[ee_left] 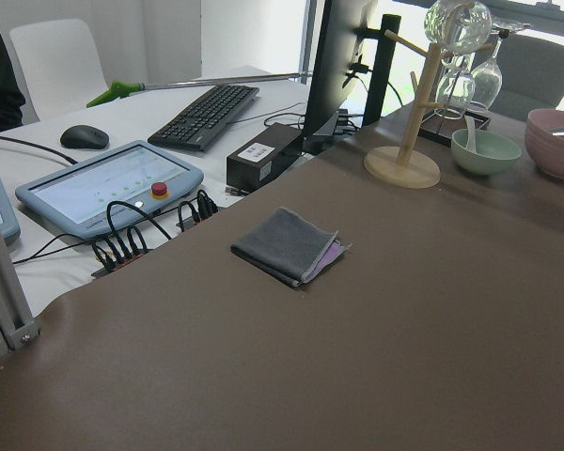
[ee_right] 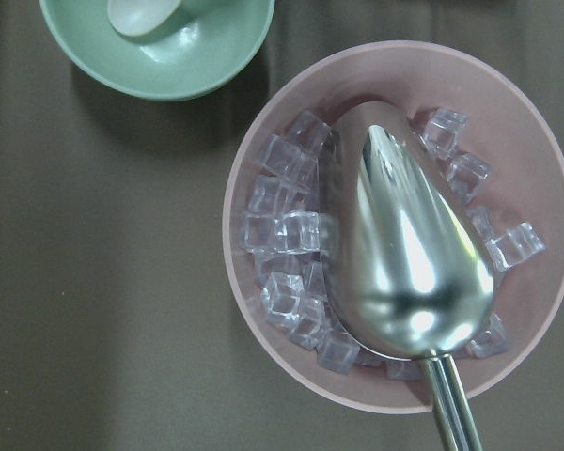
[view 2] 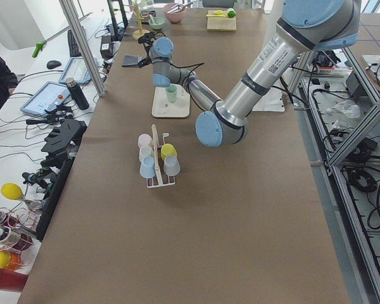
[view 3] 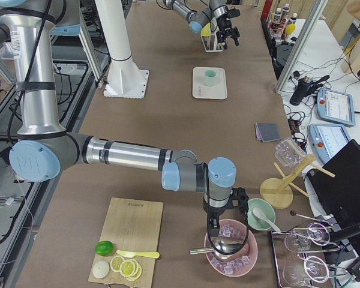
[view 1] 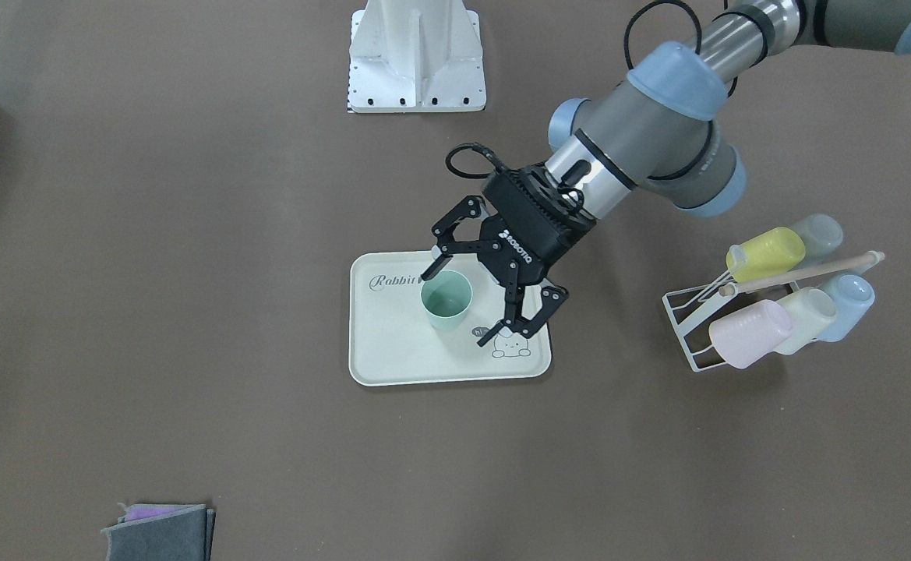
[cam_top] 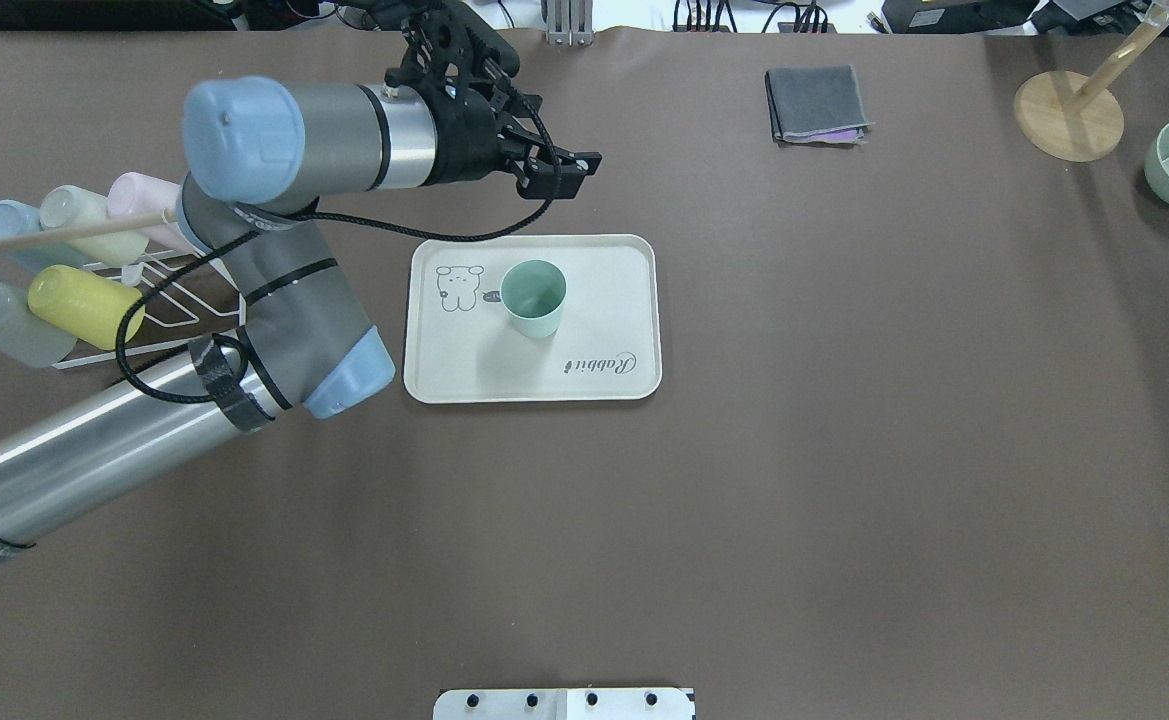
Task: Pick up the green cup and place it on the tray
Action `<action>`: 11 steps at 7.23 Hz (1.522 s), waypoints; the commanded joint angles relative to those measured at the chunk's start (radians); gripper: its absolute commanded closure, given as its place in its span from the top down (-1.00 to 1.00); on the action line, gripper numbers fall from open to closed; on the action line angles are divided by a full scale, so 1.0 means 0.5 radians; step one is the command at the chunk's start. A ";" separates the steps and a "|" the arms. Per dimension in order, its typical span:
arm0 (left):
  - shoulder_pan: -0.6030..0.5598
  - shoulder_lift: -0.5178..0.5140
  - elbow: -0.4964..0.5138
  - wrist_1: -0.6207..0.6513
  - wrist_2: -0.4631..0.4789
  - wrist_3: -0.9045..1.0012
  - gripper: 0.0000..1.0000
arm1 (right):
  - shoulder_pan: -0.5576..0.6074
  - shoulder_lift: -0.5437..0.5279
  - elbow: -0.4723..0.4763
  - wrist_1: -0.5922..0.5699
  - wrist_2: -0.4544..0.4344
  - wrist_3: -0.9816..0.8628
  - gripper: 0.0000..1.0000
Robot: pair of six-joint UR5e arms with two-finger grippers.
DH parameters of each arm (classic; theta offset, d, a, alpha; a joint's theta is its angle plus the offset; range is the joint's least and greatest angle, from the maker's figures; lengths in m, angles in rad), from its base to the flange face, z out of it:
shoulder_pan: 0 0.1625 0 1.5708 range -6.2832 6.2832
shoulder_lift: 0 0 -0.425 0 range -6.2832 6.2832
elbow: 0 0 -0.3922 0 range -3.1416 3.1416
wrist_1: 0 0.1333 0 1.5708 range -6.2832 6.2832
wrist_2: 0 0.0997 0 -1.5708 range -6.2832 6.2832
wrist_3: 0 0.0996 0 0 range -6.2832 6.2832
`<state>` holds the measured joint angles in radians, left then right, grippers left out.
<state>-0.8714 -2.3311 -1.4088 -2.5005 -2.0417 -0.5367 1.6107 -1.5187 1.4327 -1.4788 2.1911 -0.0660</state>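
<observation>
Two fingers (view 1: 455,218) spread wide on the left gripper (view 1: 459,308), clamping nothing. Covers, in the front view, the end of the script and part of the bunny drawing on the tray (view 1: 393,351). Open too is the right gripper (view 3: 216,231), lower centre. Finds the green cup (view 1: 447,300) mid-tray, upright, long axis vertical, mouth up.

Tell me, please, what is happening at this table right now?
The green cup stands upright on the tray, so the placing looks done. The left gripper hangs open and empty above the tray, clear of the cup. The right gripper sits far off over a pink bowl of ice cubes with a metal spoon in it; it is open.
</observation>
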 commanded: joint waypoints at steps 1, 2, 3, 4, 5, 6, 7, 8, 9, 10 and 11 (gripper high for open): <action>-0.284 0.011 -0.005 0.355 -0.461 0.003 0.97 | 0.000 0.000 -0.003 0.000 -0.001 0.000 1.00; -0.294 0.124 -0.199 0.475 -0.649 0.012 0.97 | 0.000 0.000 -0.003 0.000 -0.001 0.000 1.00; -0.310 0.249 -0.514 0.658 -0.678 0.015 0.97 | 0.000 0.000 -0.003 0.000 -0.001 0.000 1.00; -0.322 0.366 -0.736 0.863 -0.684 0.027 0.97 | 0.000 0.000 -0.003 0.000 -0.001 0.000 1.00; -0.410 0.406 -0.772 0.917 -0.781 0.027 0.97 | 0.000 0.000 -0.003 0.000 -0.001 0.000 1.00; -0.508 0.486 -0.769 0.918 -0.904 0.027 0.97 | 0.000 0.000 -0.006 0.000 -0.001 0.000 1.00; -0.588 0.599 -0.781 0.918 -0.984 0.030 0.97 | 0.000 0.000 -0.006 0.000 -0.001 0.000 1.00; -0.665 0.737 -0.757 0.915 -1.046 0.033 0.97 | 0.000 -0.003 -0.009 0.000 -0.001 0.000 1.00; -0.751 0.896 -0.720 0.911 -1.131 0.058 0.97 | 0.000 -0.003 -0.012 0.000 -0.001 0.000 1.00; -0.903 1.004 -0.695 0.924 -1.223 0.213 0.97 | 0.000 -0.003 -0.018 0.000 0.002 0.000 1.00; -0.938 1.263 -0.647 0.918 -1.236 0.214 0.97 | 0.000 -0.003 -0.018 0.000 -0.001 0.000 1.00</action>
<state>-1.2954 -1.8284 -1.7571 -2.0412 -2.6331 -0.4567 1.6107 -1.5201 1.4246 -1.4787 2.1912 -0.0659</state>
